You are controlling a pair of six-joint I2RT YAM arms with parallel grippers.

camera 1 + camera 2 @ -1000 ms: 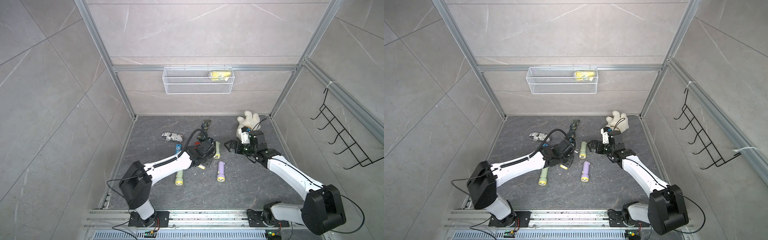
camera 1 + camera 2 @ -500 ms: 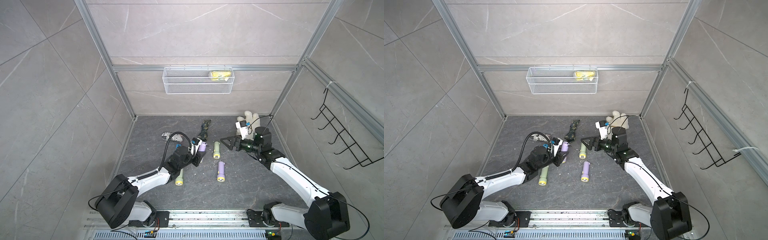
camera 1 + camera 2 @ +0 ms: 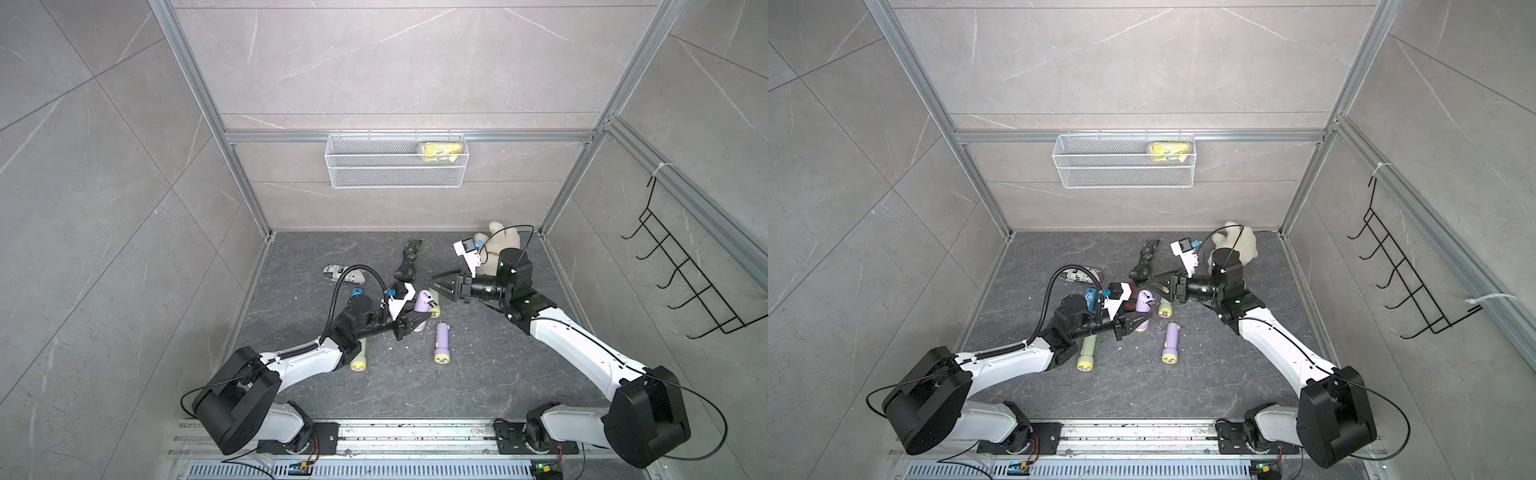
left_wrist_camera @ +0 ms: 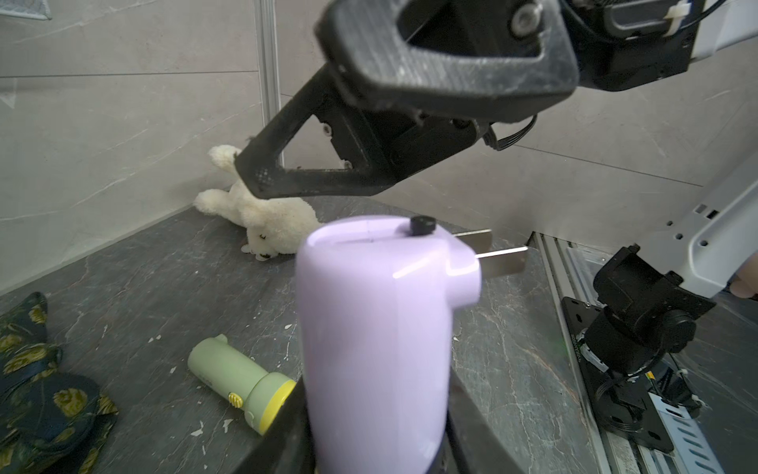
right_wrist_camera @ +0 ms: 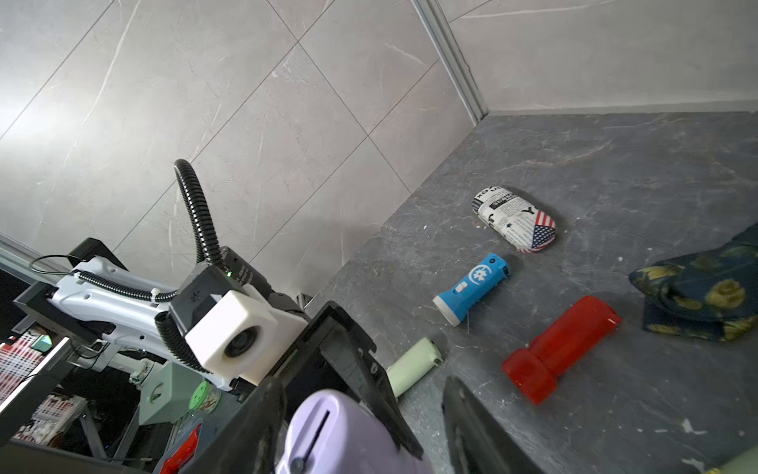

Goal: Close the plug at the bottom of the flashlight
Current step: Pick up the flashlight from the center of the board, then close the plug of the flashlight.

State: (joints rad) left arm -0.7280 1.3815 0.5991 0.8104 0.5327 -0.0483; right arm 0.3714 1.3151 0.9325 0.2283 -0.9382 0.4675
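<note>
**Lilac torch held butt-up, plug out, your right jaws poised over it**

Your left gripper (image 3: 412, 321) is clamped round the barrel of the lilac plastic flashlight (image 4: 377, 328). It holds the flashlight clear of the dark grey stone-look floor (image 3: 478, 374), between the two arms. The two flat metal plug prongs (image 4: 502, 260) stick out sideways from the butt end, so the plug is not yet folded in. Your right gripper (image 3: 441, 287) has its jaws partly apart and grips nothing. In the right wrist view its fingers stand either side of the butt end. I'd lay one finger flat against the prongs near their tips and swing them round the hinge towards the slot. Press along the fold, not across it, so the barrel doesn't twist in the left grip.
</note>
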